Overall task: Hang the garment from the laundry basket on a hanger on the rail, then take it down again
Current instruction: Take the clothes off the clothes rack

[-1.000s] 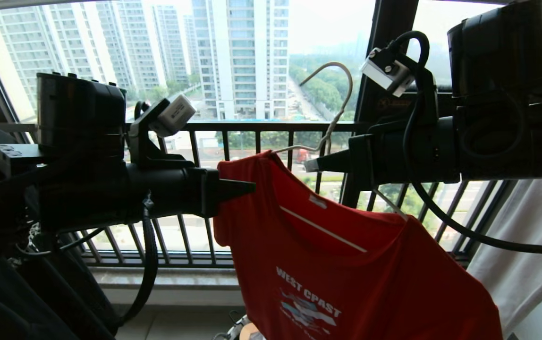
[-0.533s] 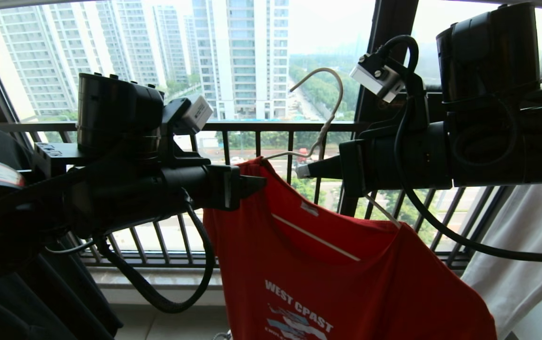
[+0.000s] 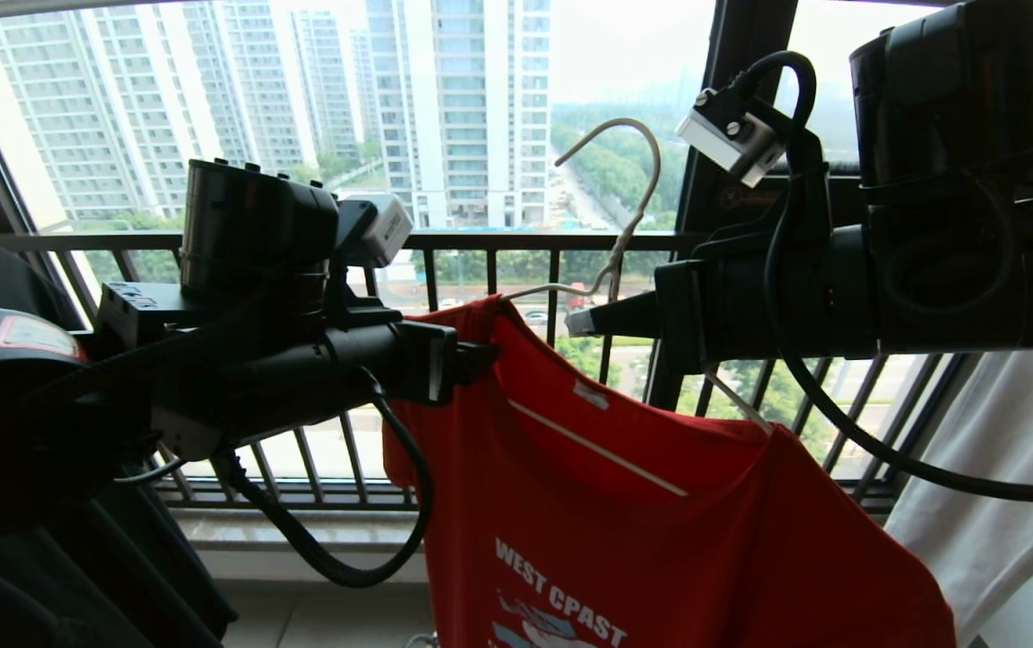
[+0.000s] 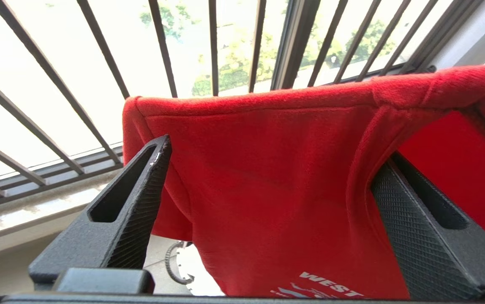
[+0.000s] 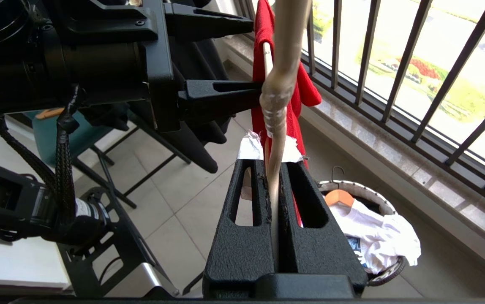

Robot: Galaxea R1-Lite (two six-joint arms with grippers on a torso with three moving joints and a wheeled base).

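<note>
R gripper (image 5: 273,177) – fingers pressed together on the twisted neck of the hanger (image 3: 626,193), just below its hook; white tape wraps the fingertips. L gripper (image 4: 268,169) – fingers (image 4: 141,198) spread wide apart, one each side of the red shirt (image 3: 660,504) at its shoulder, nothing pinched; in the head view its tip sits against the shirt's left shoulder edge. Count: 1 red shirt, 1 wire hanger, 2 grippers, 1 basket (image 5: 388,207). Shirt is draped on the hanger, tilted – its left shoulder high, the other end lower – w/ "WEST COAST" lettering on the chest facing the head cam. Hanger hook is up in free air in front of the window, touching nothing that shows. Basket stands on the floor below by the window sill, holding white cloth w/ a wooden hanger (image 5: 339,196) on top. Room: balcony-type spot, pale floor tiles, stone sill, black barred railing (image 3: 516,241) across a big window w/ tower blocks and trees outside; dark garment (image 3: 49,576) hangs at the robot's left, pale grey cloth (image 3: 1011,504) at its right. Both arms are raised about level, forearms pointing inward toward each other, L from the left, R from the right, w/ the shirt between.
</note>
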